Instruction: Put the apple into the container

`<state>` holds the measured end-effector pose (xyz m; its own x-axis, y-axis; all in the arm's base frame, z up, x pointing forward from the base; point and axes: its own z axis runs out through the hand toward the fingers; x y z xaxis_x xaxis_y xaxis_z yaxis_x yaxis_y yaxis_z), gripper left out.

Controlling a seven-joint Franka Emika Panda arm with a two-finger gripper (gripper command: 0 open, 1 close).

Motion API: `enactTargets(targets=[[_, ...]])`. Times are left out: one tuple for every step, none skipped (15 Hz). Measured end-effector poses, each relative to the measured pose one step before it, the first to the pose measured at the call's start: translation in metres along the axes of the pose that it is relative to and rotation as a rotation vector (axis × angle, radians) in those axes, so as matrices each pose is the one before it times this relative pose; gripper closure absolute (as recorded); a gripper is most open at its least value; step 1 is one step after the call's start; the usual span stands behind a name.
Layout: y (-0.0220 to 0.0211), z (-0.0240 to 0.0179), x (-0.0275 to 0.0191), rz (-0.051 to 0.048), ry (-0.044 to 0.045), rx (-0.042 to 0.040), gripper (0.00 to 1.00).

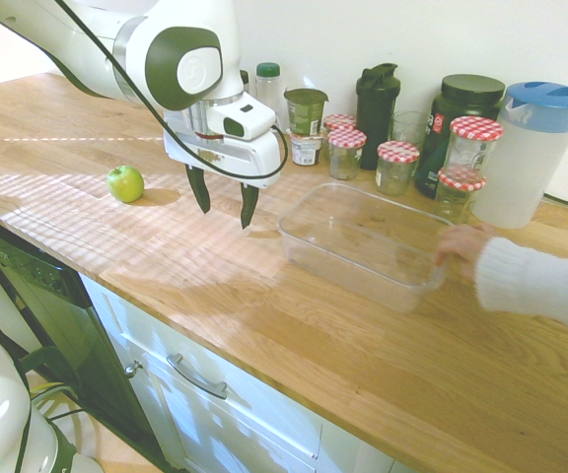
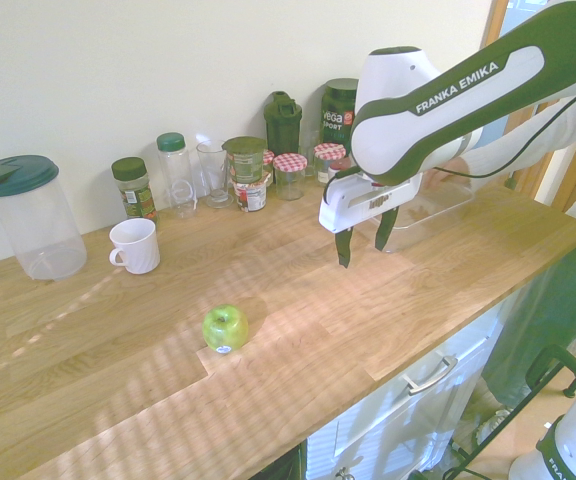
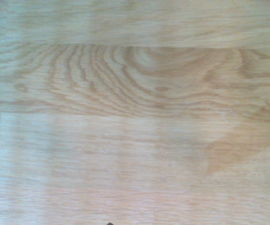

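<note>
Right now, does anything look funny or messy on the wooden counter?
Nothing is spilled or broken. The odd bit: a person's hand rests on the rim of the clear plastic rectangular tub. The small green apple sits apart from it on the wooden counter, with the open gripper hanging between them.

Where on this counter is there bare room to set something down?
Bare wood lies between the apple and the container, under the open end effector, and along the front edge. The back wall is crowded with jars and a pitcher.
</note>
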<state>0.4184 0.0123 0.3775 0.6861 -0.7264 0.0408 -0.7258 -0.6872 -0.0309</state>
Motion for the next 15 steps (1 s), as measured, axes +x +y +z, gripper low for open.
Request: enactTargets(targets=[[-0.00011,0.00070,0.00006,-0.00011,-0.00176,-0.00168,0.00],[-0.00138,-0.00045,0.00019,-0.00195,0.00054,0.00032,0.00],[-0.00510,-0.00539,-0.00053,-0.00515,0.00515,0.00987,0.00],[-0.01027,-0.01076,-0.00328,-0.01046,0.00087,0.01772,0.00],[-0.01541,-0.01410,-0.00978,-0.02604,-0.00022,0.01949,0.00],[-0.01857,-0.01341,-0.01491,-0.04188,0.00263,0.01480,0.00],[-0.02162,-0.01101,-0.01994,-0.04779,0.00614,0.00911,0.00],[-0.02384,-0.00744,-0.02336,-0.04303,0.00682,0.00696,0.00],[-0.02196,-0.00387,-0.02179,-0.03856,0.00568,0.00469,0.00],[-0.02189,-0.00116,-0.02126,-0.03737,0.00158,0.00297,0.00],[-0.01923,0.00200,-0.01747,-0.03445,-0.00156,-0.00063,0.00],[-0.01642,0.00453,-0.01217,-0.02560,-0.00740,-0.00332,0.00],[-0.01343,0.00649,-0.00755,-0.03091,-0.00617,-0.00890,0.00],[-0.01266,0.00825,-0.00519,-0.03260,-0.00083,-0.01216,0.00],[-0.01097,0.00999,-0.00234,-0.02748,0.00397,-0.01402,0.00]])
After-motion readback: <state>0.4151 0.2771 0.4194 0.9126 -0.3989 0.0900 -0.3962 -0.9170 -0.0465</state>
